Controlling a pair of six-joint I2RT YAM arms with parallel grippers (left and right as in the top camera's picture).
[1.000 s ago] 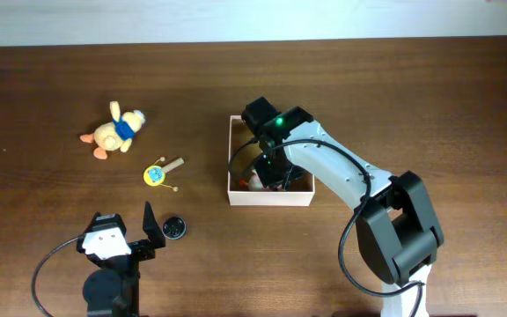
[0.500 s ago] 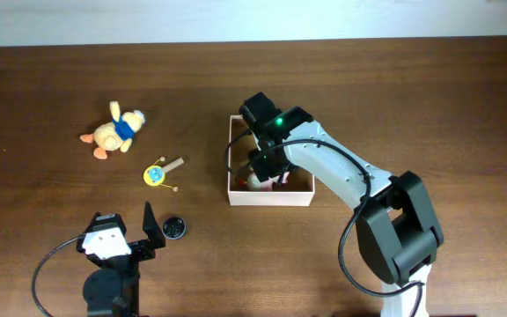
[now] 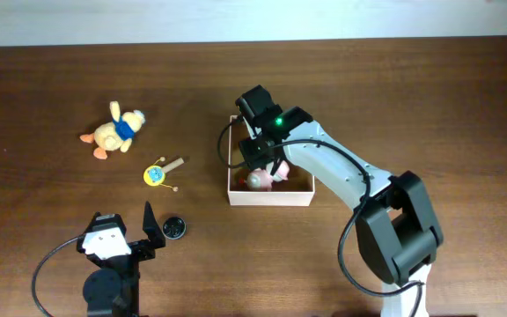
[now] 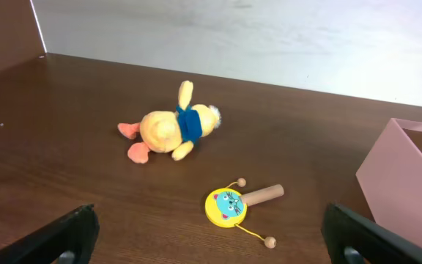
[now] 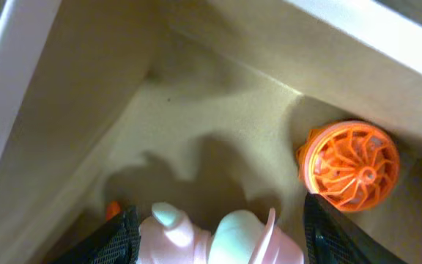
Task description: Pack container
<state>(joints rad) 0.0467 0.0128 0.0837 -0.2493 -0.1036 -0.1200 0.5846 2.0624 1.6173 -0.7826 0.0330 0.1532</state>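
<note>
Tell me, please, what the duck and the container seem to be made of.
Duck: likely soft plush; its surface looks fuzzy and matte. Container: probably cardboard; thin, flat, matte walls, pinkish outside and tan inside.

Tan-lined container (image 5: 196, 110), orange wheel (image 5: 350, 165), pink toy (image 5: 218, 238), yellow duck (image 4: 171, 130)

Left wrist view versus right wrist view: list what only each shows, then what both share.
Only left wrist: a plush duck and a yellow rattle lying on the table, plus the pink outer wall of the container. Only right wrist: its tan inside, holding an orange wheel and a pink toy. Shared: the container alone.
</note>
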